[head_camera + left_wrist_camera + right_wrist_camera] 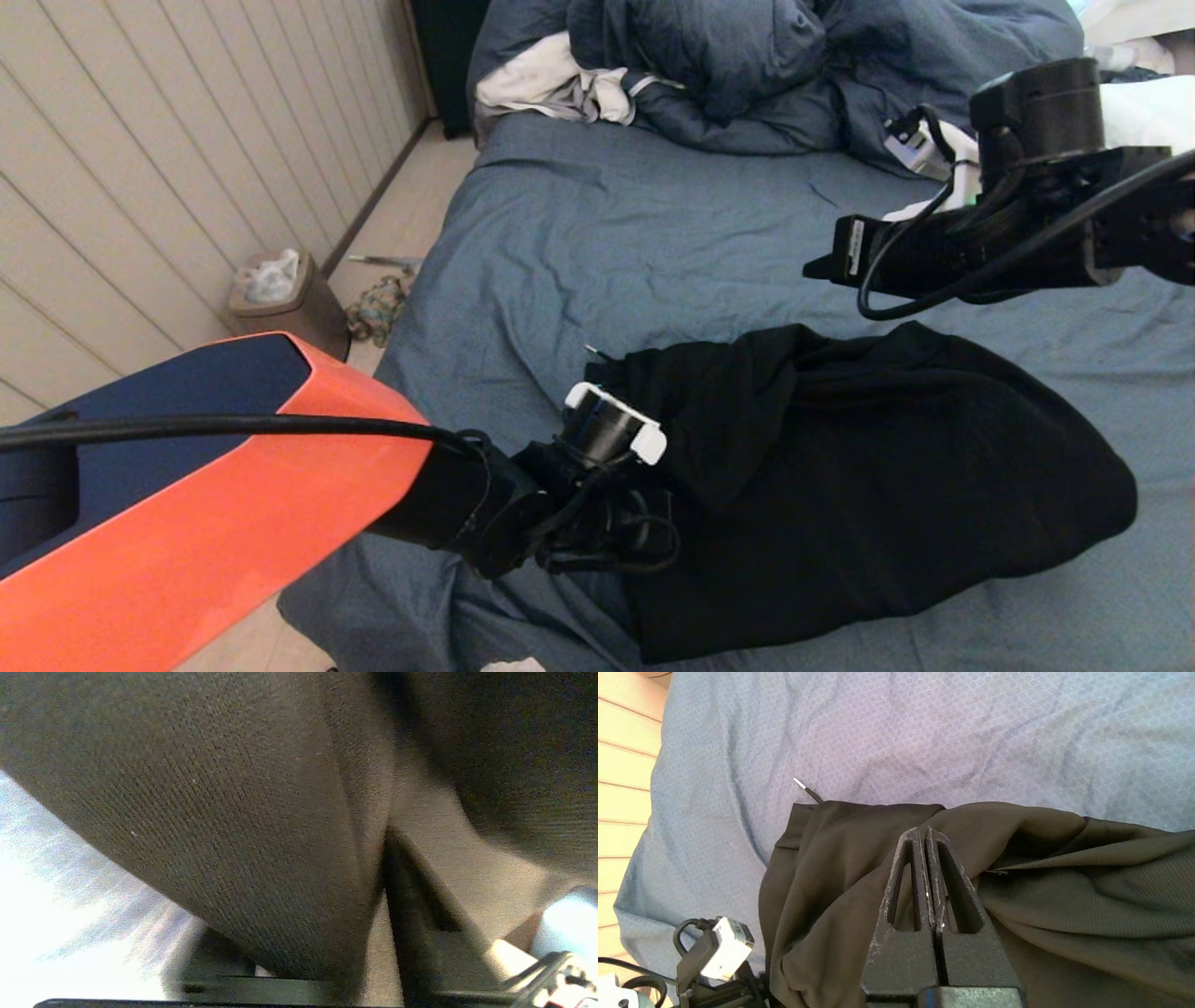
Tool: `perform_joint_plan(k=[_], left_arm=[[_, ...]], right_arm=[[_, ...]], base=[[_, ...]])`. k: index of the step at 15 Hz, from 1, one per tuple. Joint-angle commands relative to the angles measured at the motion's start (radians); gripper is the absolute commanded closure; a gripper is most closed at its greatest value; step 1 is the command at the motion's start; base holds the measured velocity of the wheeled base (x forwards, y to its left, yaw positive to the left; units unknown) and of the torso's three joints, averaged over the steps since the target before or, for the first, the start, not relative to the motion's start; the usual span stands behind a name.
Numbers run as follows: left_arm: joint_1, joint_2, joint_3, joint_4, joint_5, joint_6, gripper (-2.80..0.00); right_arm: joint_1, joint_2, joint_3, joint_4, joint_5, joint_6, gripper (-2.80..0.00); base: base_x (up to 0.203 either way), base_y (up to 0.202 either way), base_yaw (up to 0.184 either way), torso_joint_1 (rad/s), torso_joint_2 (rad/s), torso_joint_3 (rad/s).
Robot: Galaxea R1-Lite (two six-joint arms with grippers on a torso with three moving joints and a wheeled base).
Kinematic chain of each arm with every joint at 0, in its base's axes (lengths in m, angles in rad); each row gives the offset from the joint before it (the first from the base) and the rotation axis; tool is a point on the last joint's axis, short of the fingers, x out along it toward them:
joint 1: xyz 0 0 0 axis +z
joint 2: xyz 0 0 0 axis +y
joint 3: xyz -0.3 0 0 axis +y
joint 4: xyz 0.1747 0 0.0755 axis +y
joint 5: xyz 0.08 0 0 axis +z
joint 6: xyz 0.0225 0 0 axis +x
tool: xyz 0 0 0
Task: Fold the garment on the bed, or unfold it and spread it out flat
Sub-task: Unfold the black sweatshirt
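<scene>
One garment (868,485), soft black knit, bunched on the wrinkled blue-grey bed (597,233). Left gripper (653,485) buried in its folds, fingers hidden. Right gripper (927,833) above, fingers pressed together, empty.

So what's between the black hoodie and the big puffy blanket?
Only bare wrinkled sheet of the bed lies between the garment and the duvet, seen in the head view.

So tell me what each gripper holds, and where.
Right gripper: nothing, shut above the garment. Left gripper: pressed against the garment's left edge; hold cannot be told.

Garment (887,485) and duvet (747,65) on bed (607,233)
</scene>
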Motion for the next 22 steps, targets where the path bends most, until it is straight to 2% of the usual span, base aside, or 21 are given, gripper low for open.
perform_joint_plan(k=[1, 9, 12, 16, 19, 22], left_arm=[[0.000, -0.004, 0.004, -0.028, 0.001, -0.003, 0.00], [-0.003, -0.071, 0.042, -0.079, 0.018, -0.006, 0.00], [0.065, -0.180, 0.079, -0.068, 0.048, 0.017, 0.00], [0.210, -0.283, 0.092, -0.034, 0.032, 0.043, 0.00], [0.243, -0.333, 0.158, -0.019, 0.010, 0.053, 0.00], [0.253, -0.391, 0.289, -0.034, -0.009, 0.058, 0.00]], right_arm=[[-0.001, -0.001, -0.001, 0.001, 0.001, 0.001, 0.00], [-0.002, -0.001, 0.000, -0.004, 0.001, 0.001, 0.00], [-0.002, 0.000, 0.000, -0.006, -0.001, 0.001, 0.00], [-0.016, -0.006, 0.000, -0.004, -0.001, 0.000, 0.00], [-0.033, -0.008, -0.003, -0.006, -0.001, -0.002, 0.00], [-0.031, -0.002, -0.001, -0.007, -0.001, -0.006, 0.00]], base=[[0.000, 0.000, 0.000, 0.000, 0.00, 0.000], [0.000, 0.000, 0.000, 0.000, 0.00, 0.000], [0.000, 0.000, 0.000, 0.000, 0.00, 0.000], [0.000, 0.000, 0.000, 0.000, 0.00, 0.000], [0.000, 0.000, 0.000, 0.000, 0.00, 0.000], [0.000, 0.000, 0.000, 0.000, 0.00, 0.000]])
